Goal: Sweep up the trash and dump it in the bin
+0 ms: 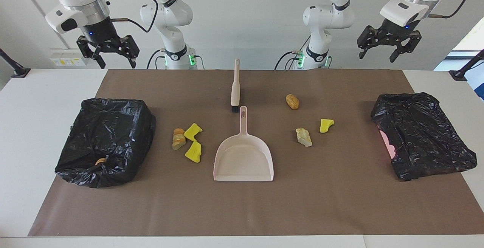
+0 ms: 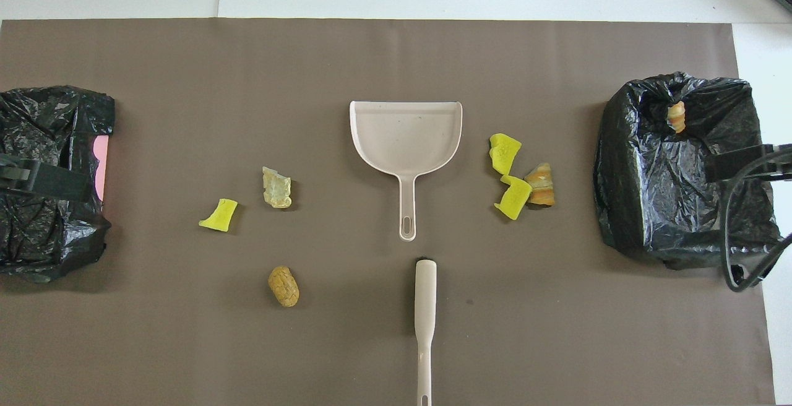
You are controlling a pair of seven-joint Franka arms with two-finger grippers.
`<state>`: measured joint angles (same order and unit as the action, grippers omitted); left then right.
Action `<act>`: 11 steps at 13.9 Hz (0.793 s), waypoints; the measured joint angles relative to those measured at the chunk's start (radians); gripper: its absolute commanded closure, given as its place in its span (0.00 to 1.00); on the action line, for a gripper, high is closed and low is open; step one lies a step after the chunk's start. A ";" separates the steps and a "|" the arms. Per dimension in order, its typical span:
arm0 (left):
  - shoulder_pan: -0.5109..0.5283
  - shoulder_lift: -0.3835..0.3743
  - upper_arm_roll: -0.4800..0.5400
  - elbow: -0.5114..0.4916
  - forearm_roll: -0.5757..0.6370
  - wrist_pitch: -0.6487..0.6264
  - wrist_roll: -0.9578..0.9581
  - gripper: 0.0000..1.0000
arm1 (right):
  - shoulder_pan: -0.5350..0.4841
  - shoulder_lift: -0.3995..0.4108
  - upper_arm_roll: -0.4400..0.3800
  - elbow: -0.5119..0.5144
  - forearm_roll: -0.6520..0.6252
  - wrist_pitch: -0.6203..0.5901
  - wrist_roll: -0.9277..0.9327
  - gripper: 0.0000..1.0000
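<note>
Jaws open both grippers, raised; brown mat [image 1: 340,202] on white table [image 1: 34,100]

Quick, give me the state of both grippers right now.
Left gripper: open, holding nothing, raised above the table's edge.
Right gripper: open, holding nothing, raised above the table's edge.

We see a bright, evenly lit scene in both views, with daylight blowing out a window patch at three o'clock in the facing view. Shadows under the dustpan [image 1: 244,156] and scraps are short and soft. The black bin bags [image 1: 107,140] throw small white glints off their creases. Both views look sharp throughout, with no motion blur and straight mat [image 2: 371,344] edges.
</note>
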<state>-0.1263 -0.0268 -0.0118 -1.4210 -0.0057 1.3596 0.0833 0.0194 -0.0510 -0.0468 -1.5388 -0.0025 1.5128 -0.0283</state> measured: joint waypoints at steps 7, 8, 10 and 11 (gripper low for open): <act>-0.103 -0.067 -0.020 -0.125 -0.002 0.041 -0.083 0.00 | 0.001 0.000 0.001 -0.003 0.000 -0.001 0.000 0.00; -0.139 -0.079 -0.022 -0.158 -0.007 0.059 -0.117 0.00 | 0.001 0.000 0.001 -0.003 0.000 -0.001 0.000 0.00; -0.207 -0.108 -0.025 -0.234 -0.027 0.108 -0.186 0.00 | 0.001 -0.001 0.001 -0.003 0.000 -0.001 0.000 0.00; -0.243 -0.123 -0.026 -0.275 -0.034 0.132 -0.223 0.00 | 0.001 -0.001 0.001 -0.003 0.000 -0.001 0.000 0.00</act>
<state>-0.3689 -0.1495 -0.0380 -1.6964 -0.0396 1.4918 -0.1394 0.0202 -0.0519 -0.0460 -1.5422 -0.0025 1.5114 -0.0283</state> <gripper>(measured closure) 0.000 0.000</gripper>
